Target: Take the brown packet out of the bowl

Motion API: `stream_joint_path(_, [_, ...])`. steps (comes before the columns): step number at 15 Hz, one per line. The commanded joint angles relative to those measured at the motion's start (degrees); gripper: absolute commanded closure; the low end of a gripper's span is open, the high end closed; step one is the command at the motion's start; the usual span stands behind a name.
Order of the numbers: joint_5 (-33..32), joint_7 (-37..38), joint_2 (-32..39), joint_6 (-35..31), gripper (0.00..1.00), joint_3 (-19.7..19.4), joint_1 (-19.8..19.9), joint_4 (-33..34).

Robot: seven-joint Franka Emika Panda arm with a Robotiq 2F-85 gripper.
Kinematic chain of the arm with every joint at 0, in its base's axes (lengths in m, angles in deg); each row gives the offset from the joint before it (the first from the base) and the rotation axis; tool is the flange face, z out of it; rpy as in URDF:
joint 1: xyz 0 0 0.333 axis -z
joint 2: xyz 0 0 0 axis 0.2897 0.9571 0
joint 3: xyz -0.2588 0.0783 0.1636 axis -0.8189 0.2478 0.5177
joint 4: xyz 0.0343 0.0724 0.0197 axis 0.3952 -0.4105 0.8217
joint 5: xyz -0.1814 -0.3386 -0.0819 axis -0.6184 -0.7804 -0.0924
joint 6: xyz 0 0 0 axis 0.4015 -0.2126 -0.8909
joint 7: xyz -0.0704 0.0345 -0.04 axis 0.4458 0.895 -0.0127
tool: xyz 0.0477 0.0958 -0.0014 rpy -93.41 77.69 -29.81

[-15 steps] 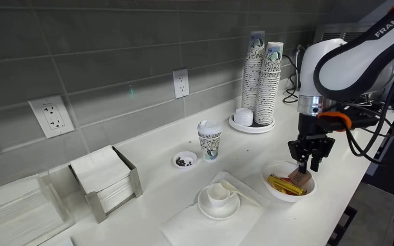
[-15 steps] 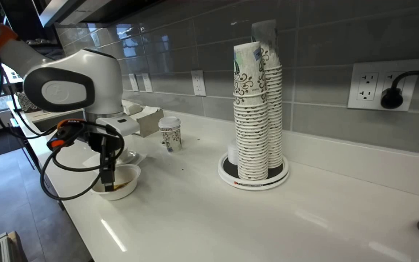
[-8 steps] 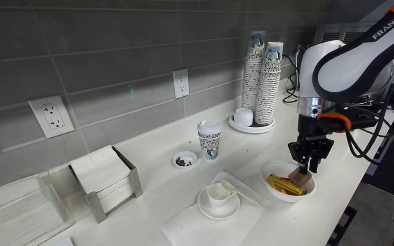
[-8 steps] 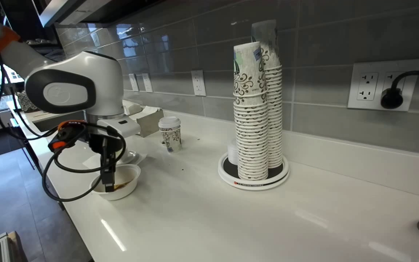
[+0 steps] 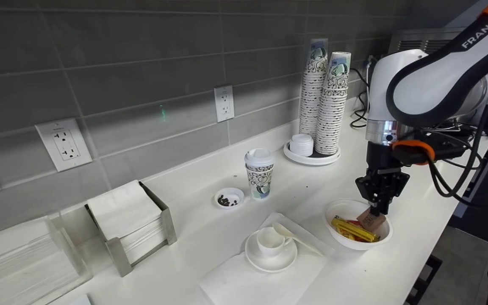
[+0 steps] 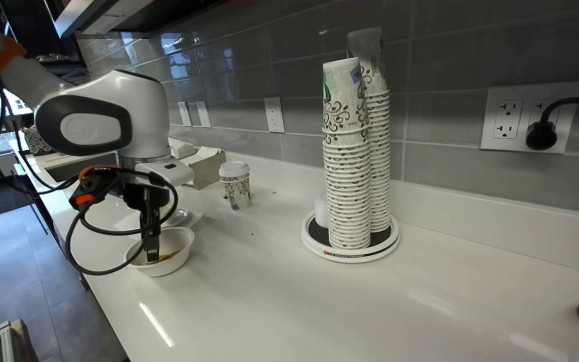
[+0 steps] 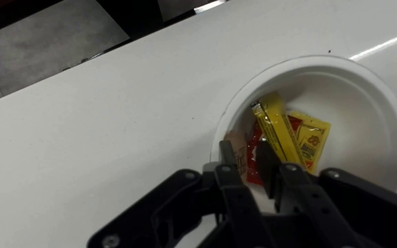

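Wrist view: my black gripper [image 7: 246,147] has narrowed yet stays parted, with the flat brown packet [image 7: 241,156] in its gap at nine o'clock in the round white bowl [image 7: 322,61], so pinching seems near.

the white-and-black jointed robot arm [image 5: 434,80] is bent, and its black two-fingered gripper [image 7: 246,156] points downward, with both fingers [image 7: 266,165] standing a little apart.

I see two tall stacks of paper cups [image 5: 332,118] on a round tray [image 5: 318,161]. A patterned cup [image 5: 260,182] with a white lid [image 5: 259,157] stands next to a little dish [image 5: 236,194] of dark bits [image 5: 226,201]. A teacup [image 5: 268,245] sits on a saucer [image 5: 270,264] with a spoon [image 5: 299,240] beside it, and napkins [image 5: 126,212] fill a metal holder [image 5: 168,226].
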Motion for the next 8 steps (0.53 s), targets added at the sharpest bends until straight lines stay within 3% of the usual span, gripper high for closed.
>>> stream_joint_path(1, [1.16, -1.72, 0.64, -1.23, 0.73, -0.51, -1.03, 0.04])
stream_joint_path(8, [-1.06, 0.32, 0.42, -0.61, 0.67, -0.09, -0.37, 0.07])
